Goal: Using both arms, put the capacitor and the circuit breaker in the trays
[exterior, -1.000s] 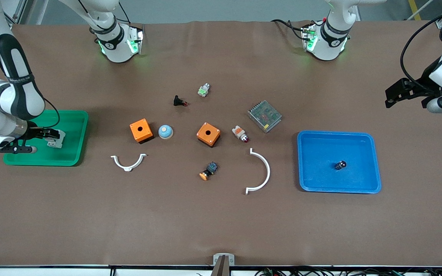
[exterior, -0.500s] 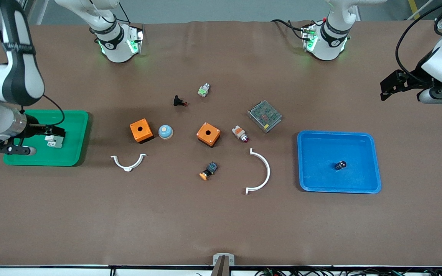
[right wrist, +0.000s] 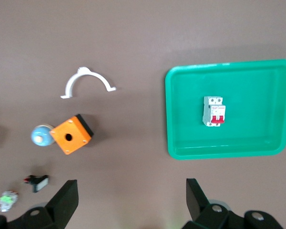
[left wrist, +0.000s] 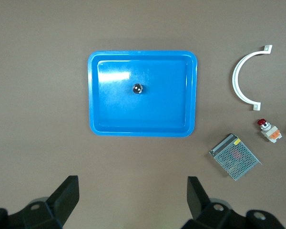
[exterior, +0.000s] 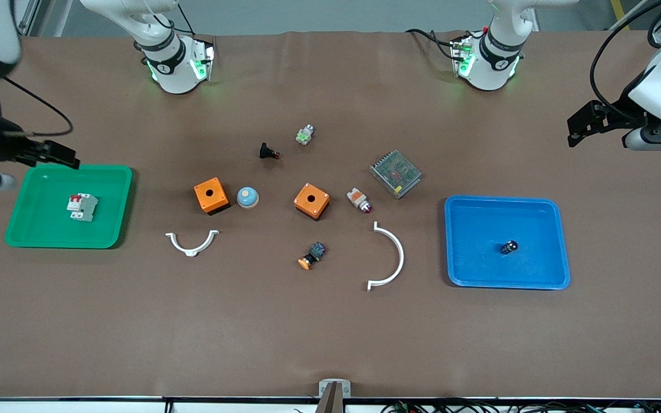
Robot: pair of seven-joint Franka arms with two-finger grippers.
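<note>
The circuit breaker (exterior: 81, 207), a white-grey block with red levers, lies in the green tray (exterior: 32, 238) at the right arm's end of the table; it also shows in the right wrist view (right wrist: 213, 110). The capacitor (exterior: 509, 247), a tiny black cylinder with a silvery end, lies in the blue tray (exterior: 468, 275); it shows in the left wrist view (left wrist: 137, 88). My right gripper (exterior: 55, 154) is open and empty, up in the air over the table beside the green tray's edge. My left gripper (exterior: 586, 123) is open and empty, high over the table at the left arm's end.
Mid-table lie two orange boxes (exterior: 211, 195) (exterior: 311, 201), a blue dome (exterior: 247, 197), two white curved brackets (exterior: 191, 242) (exterior: 391, 258), a metal mesh unit (exterior: 395, 173), a white-and-orange button (exterior: 359, 200), an orange-capped push-button (exterior: 311, 256), a black red-tipped part (exterior: 268, 152) and a small green-white part (exterior: 304, 135).
My right gripper let go of the circuit breaker in the green tray and rose up and away from it. My left gripper drifted slightly at the table's end.
</note>
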